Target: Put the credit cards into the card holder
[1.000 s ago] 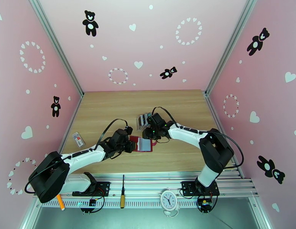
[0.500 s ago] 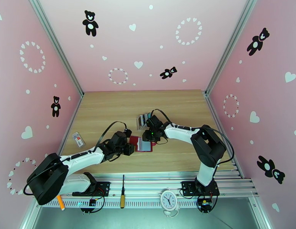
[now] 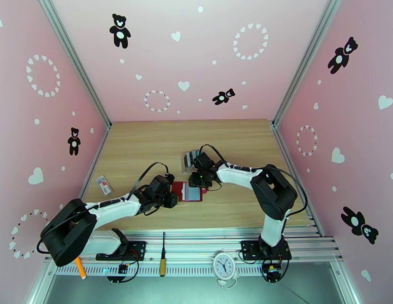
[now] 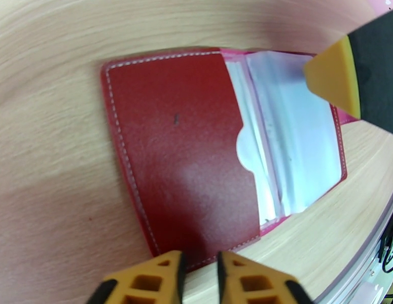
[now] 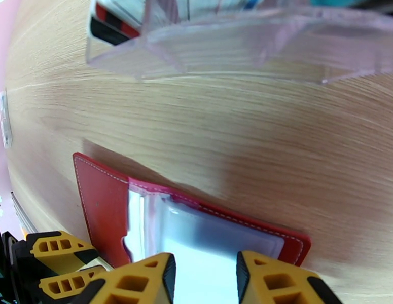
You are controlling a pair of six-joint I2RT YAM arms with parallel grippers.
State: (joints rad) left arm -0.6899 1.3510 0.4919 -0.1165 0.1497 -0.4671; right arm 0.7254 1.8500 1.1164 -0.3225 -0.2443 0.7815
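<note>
The right arm's elbow has swung leftward and the left claw (image 4: 200,272) has drawn back slightly. The card holder (image 4: 181,163) lies open on the worktop (image 3: 145,143), its clear pockets exposed. The left claw sits at its left edge, jaws narrowly parted. The right claw (image 5: 205,279), jaws apart, stands over the pockets. Just behind, a clear rack (image 5: 237,41) holds credit cards (image 5: 112,26).

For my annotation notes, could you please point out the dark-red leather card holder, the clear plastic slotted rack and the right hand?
Dark-red leather card holder (image 4: 181,163): left wrist view, on its red cover.
Clear plastic slotted rack (image 5: 237,46): right wrist view, on its front wall.
Right hand (image 5: 204,277): right wrist view, midway between fingertips.
</note>
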